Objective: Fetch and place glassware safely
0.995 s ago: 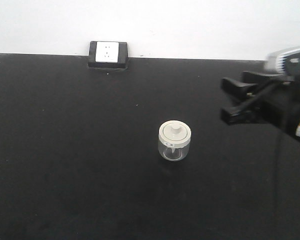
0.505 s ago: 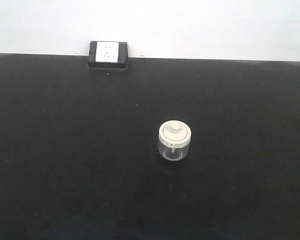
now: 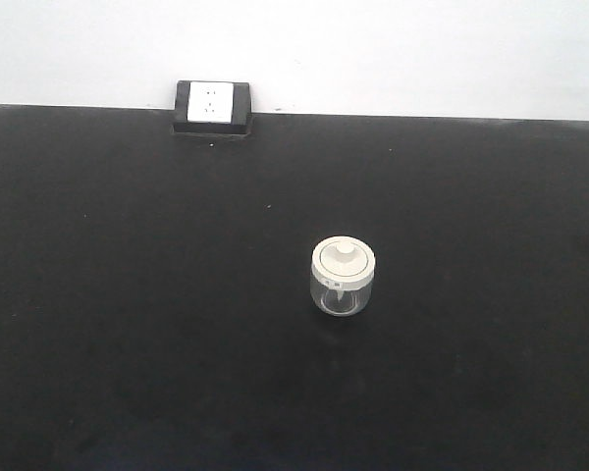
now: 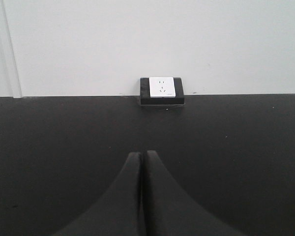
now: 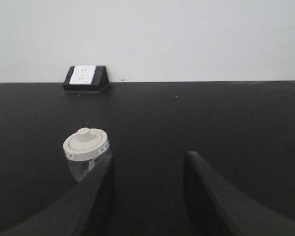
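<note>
The glassware, a squat clear jar [image 3: 343, 277] with a cream-white knobbed lid, stands upright on the black table [image 3: 128, 324], right of centre in the front view. No arm shows in that view. In the right wrist view the jar [image 5: 86, 153] sits ahead and to the left, partly behind the left finger [image 5: 101, 189]. My right gripper [image 5: 150, 160] is open with nothing between its fingers. The left gripper [image 4: 141, 155] is shut, its black fingers pressed together over bare table, and the jar shows only in part at the right edge of the left wrist view.
A white wall socket in a black housing [image 3: 212, 106] sits at the table's far edge against the white wall; the same socket appears in the left wrist view [image 4: 162, 90] and the right wrist view [image 5: 85, 76].
Two seconds ago my right gripper reached into the front view from the right edge. It has since drawn back out of that view. The jar has not moved.
</note>
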Available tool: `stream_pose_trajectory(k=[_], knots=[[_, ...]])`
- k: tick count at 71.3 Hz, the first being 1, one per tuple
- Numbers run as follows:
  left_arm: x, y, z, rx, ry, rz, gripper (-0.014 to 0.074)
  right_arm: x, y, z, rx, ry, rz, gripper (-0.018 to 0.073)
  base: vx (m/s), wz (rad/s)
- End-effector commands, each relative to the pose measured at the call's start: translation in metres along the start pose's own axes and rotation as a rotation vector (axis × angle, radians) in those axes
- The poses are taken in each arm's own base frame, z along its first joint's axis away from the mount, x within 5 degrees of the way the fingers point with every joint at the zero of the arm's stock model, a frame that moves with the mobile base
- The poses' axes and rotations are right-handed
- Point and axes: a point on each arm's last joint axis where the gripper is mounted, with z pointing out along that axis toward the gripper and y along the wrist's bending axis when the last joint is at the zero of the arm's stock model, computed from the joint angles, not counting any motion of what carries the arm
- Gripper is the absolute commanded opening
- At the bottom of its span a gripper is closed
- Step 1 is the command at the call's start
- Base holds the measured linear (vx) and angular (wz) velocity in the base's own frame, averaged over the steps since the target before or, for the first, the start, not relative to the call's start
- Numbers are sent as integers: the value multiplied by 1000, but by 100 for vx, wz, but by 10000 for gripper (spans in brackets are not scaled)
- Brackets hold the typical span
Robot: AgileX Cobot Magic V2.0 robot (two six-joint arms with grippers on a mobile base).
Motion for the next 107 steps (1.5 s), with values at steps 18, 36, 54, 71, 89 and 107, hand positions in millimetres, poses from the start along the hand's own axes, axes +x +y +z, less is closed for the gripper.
stream_pose_trajectory(k=[18, 36, 54, 71, 89, 107], knots=[[-14, -2, 0, 18, -79, -17, -7, -13, 6, -2, -58, -81, -94, -13, 0, 0], [-14, -2, 0, 18, -79, -17, -7, -12, 6, -2, -57, -71, -92, -8, 0, 0], [-14, -2, 0, 18, -79, -17, -7, -12, 6, -2, -57, -70, -91, -8, 0, 0], [-14, -2, 0, 18, -79, -17, -7, -12, 6, -2, -57, -70, -91, -8, 0, 0], [-6, -1, 0, 17, -69, -17, -7, -12, 6, -2, -57, -70, -91, -8, 0, 0], [36, 2, -4, 12, -52, 99, -7, -12, 6, -2, -56, -70, -92, -8, 0, 0]])
